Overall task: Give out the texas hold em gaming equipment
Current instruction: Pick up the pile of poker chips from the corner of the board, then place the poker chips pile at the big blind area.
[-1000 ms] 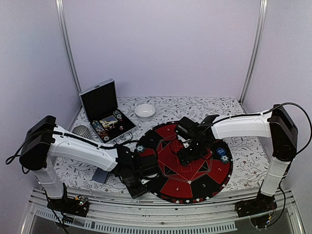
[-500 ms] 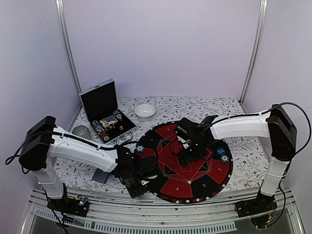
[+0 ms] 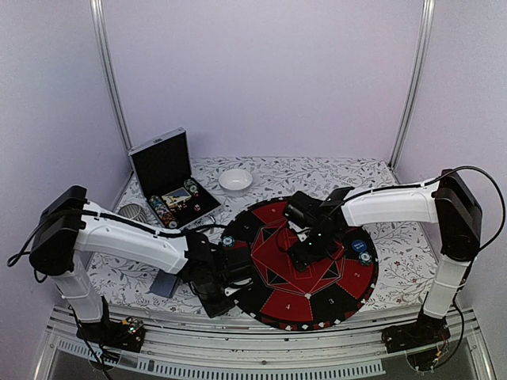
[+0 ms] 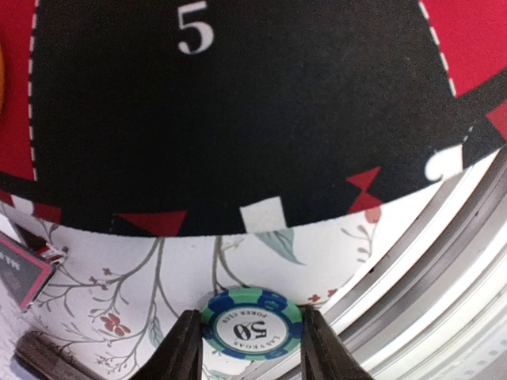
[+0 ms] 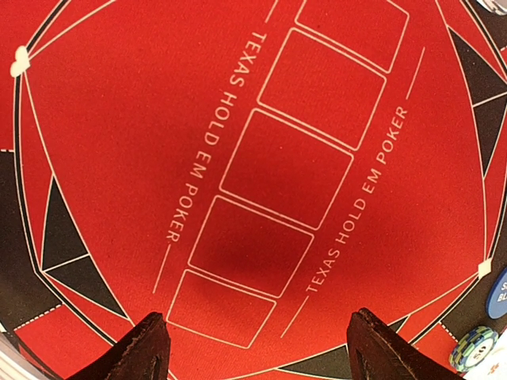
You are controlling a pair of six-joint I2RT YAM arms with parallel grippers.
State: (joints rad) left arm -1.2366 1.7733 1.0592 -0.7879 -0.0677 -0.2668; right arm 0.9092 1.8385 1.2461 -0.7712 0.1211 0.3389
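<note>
Right, the left pincer (image 4: 251,348) had just nipped shut on a chip (image 4: 251,325), held over the bench (image 4: 119,269) just off the mat (image 4: 238,119) by seat 5, ready for placing; the right pincer (image 5: 257,348) hung open, empty.

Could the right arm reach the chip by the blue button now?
Probably yes. The right gripper hangs open and empty over the red centre of the mat. The chip lies flat on the mat beside the blue button, with nothing between it and the gripper.
</note>
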